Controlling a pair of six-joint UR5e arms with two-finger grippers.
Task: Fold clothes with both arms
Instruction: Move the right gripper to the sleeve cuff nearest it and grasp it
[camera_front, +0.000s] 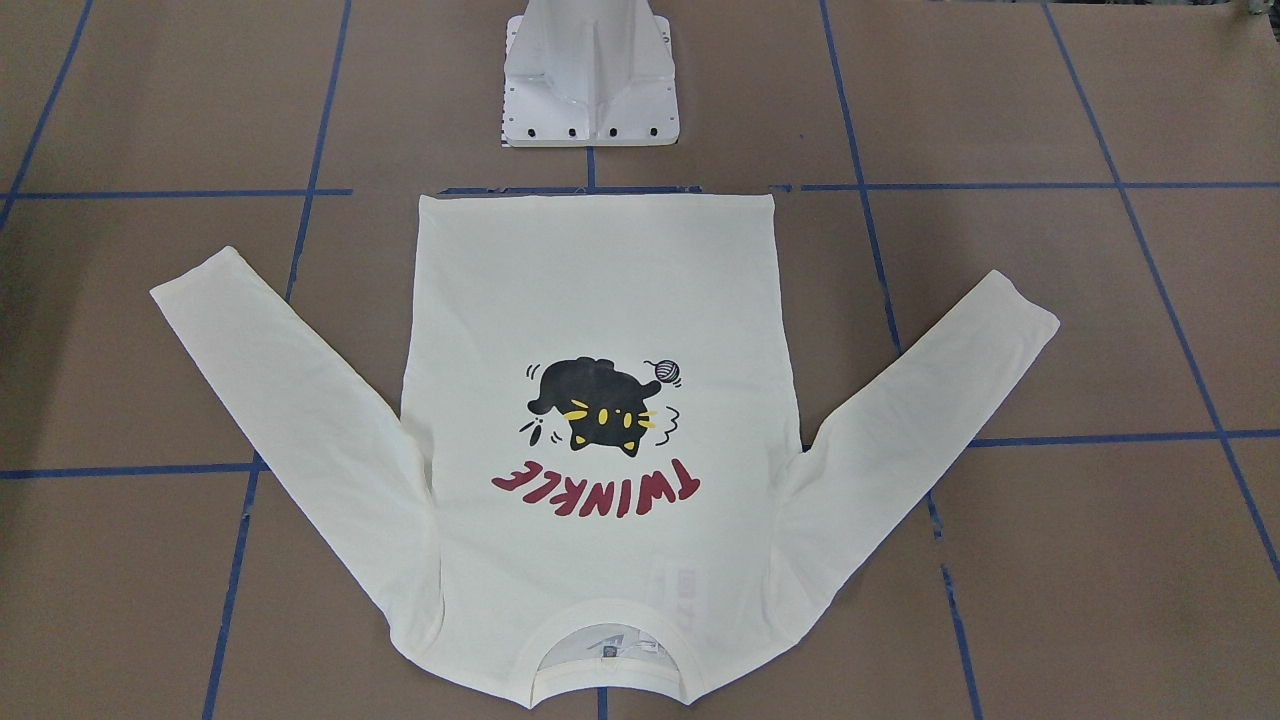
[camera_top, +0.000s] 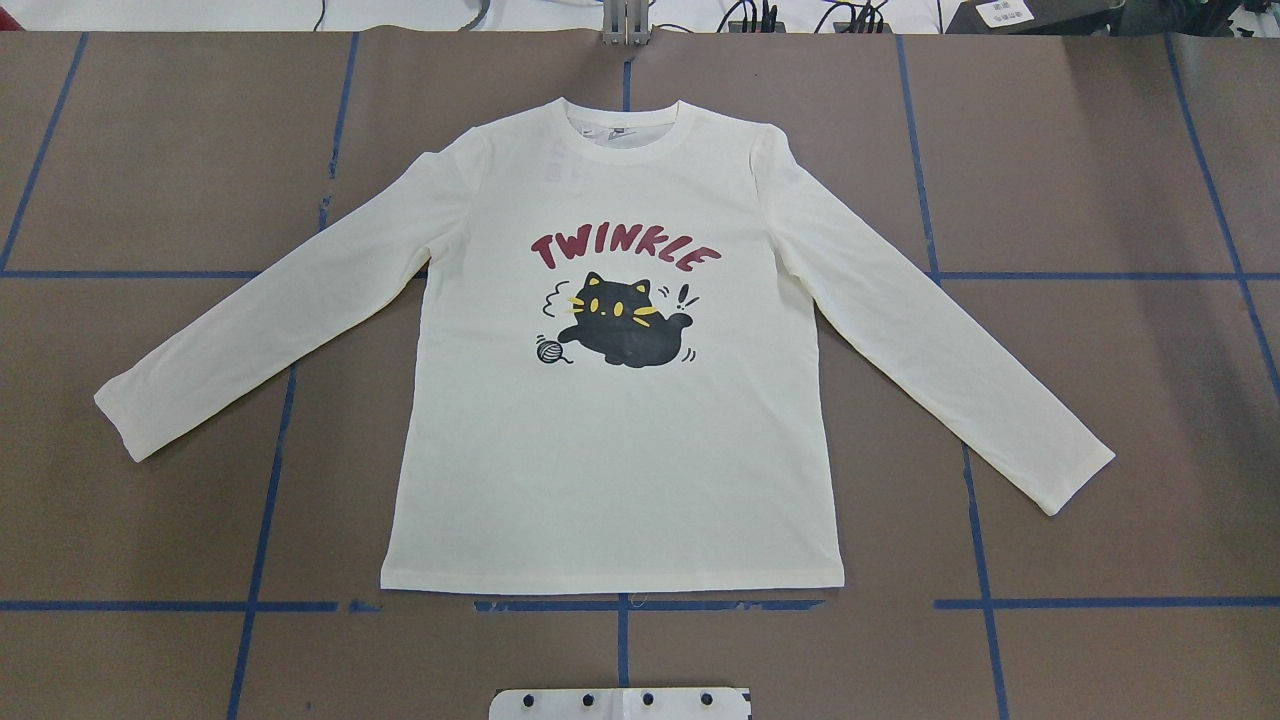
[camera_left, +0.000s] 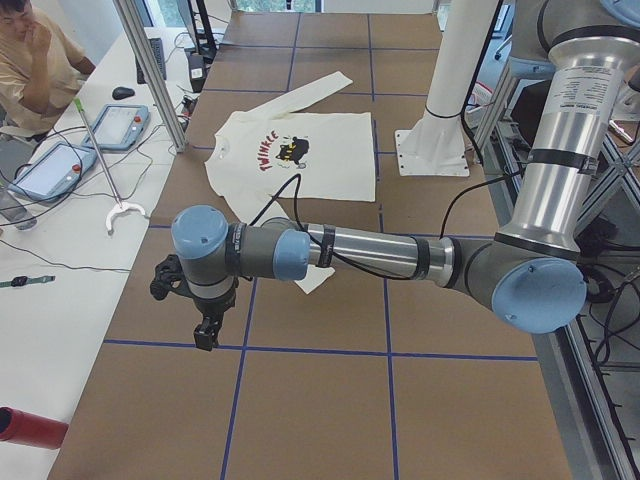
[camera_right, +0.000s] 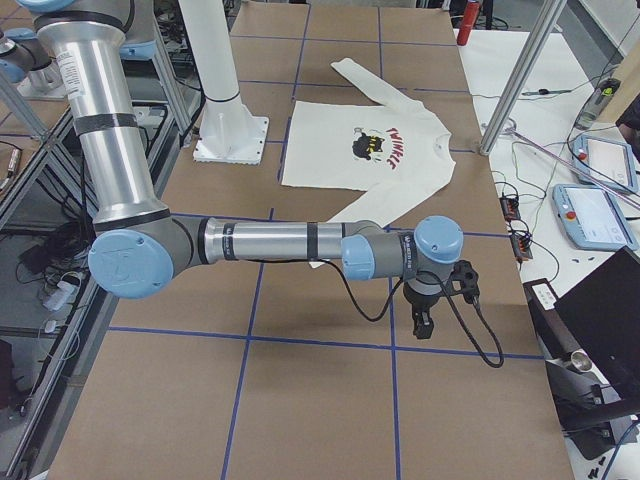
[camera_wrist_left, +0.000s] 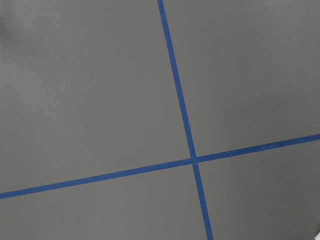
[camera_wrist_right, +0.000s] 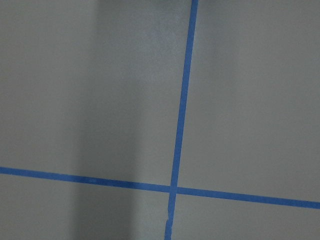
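The cream-white long-sleeved T-shirt (camera_top: 620, 470) lies flat on the brown table, print side up, both sleeves spread out and down. The black cat, yarn ball and red "TWINKLE" lettering show on its chest. It also shows in the front-facing view (camera_front: 600, 290), the left view (camera_left: 335, 150) and the right view (camera_right: 325, 160). My left gripper (camera_left: 205, 335) hangs over bare table beyond the shirt's left sleeve. My right gripper (camera_right: 420, 328) hangs over bare table beyond the right sleeve. Neither touches the shirt. I cannot tell whether either is open or shut.
The white pedestal base (camera_front: 590, 75) stands just behind the shirt's hem. Blue tape lines (camera_top: 625, 604) grid the table. Both wrist views show only table and tape crossings. A side bench with teach pendants (camera_left: 118, 125) and a seated person (camera_left: 35, 60) borders the far edge.
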